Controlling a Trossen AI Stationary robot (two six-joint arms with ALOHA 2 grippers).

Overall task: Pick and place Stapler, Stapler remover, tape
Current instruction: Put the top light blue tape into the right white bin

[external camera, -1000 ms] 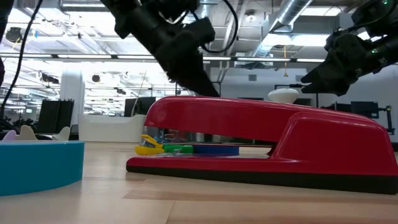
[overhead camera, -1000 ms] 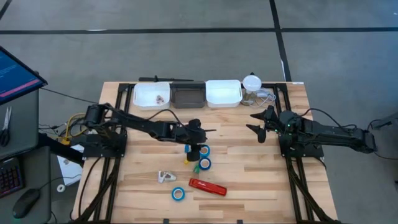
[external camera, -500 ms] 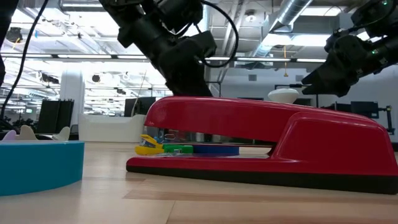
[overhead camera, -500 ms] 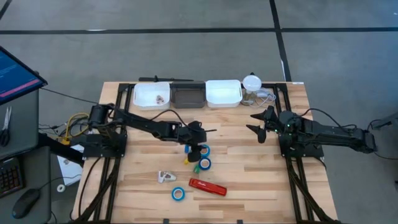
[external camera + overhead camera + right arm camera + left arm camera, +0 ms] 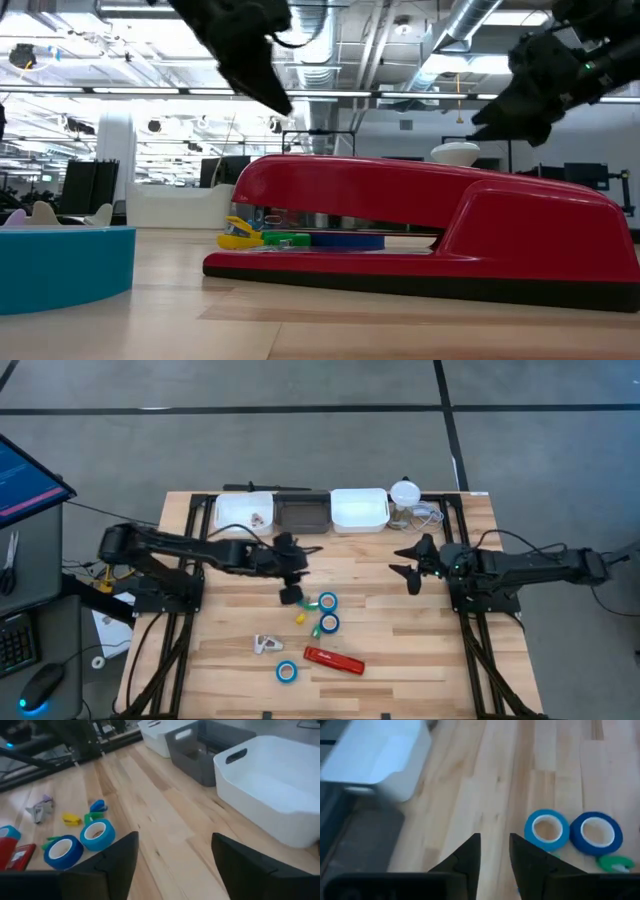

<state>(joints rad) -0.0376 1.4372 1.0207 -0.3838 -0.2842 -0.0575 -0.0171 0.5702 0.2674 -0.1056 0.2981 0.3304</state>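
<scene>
Tape pick needs a squarer approach

Left gripper (image 5: pixel 291 592) hangs at 10 o'clock from two blue tape rolls (image 5: pixel 327 612), fingers nearly together with only a slim gap, holding nothing. To grasp well, it likely should spread wider and straddle one roll's wall. Right gripper (image 5: pixel 408 565) waits spread apart at the table's 3 o'clock side. Red stapler (image 5: pixel 333 660) lies toward 6 o'clock on the pale wooden table (image 5: pixel 420 650); bins (image 5: pixel 303 512) line 12 o'clock, grey floor beyond.

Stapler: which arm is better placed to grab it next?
Probably left. The left gripper hovers over the table's middle, near the paired tape rolls, diagonally above the stapler in the high view. The right gripper, jaws open, waits by its base, farther from the stapler.
</scene>
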